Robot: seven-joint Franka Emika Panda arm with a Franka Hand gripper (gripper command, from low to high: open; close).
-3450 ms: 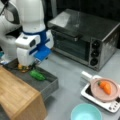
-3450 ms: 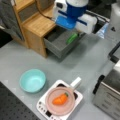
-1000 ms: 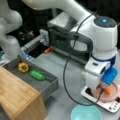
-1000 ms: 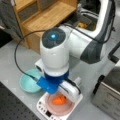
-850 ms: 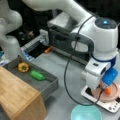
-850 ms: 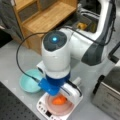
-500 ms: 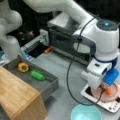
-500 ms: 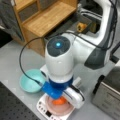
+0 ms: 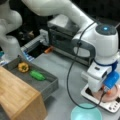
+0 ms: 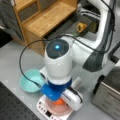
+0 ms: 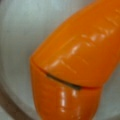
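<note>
An orange carrot [image 11: 75, 62] fills the wrist view, lying on a pale plate [image 11: 17, 37]; a seam runs across it where two pieces meet. In both front views the plate [image 9: 113, 96] sits on a white cooktop [image 9: 87, 93], and only a sliver of the carrot [image 10: 59, 101] shows beneath the arm. The gripper [image 9: 106, 92] is low over the plate, right at the carrot, but the arm's own body hides its fingers, so whether it is spread or closed, or has hold of anything, cannot be told. Just beside the cooktop stands a teal bowl [image 9: 86, 113] with nothing visible in it. Well apart, a grey tray [image 9: 50, 86] holds a green vegetable [image 9: 37, 75] and a yellow pepper [image 9: 23, 67], beside a wooden shelf [image 9: 17, 97]. A toaster oven [image 9: 66, 37] stands behind.
</note>
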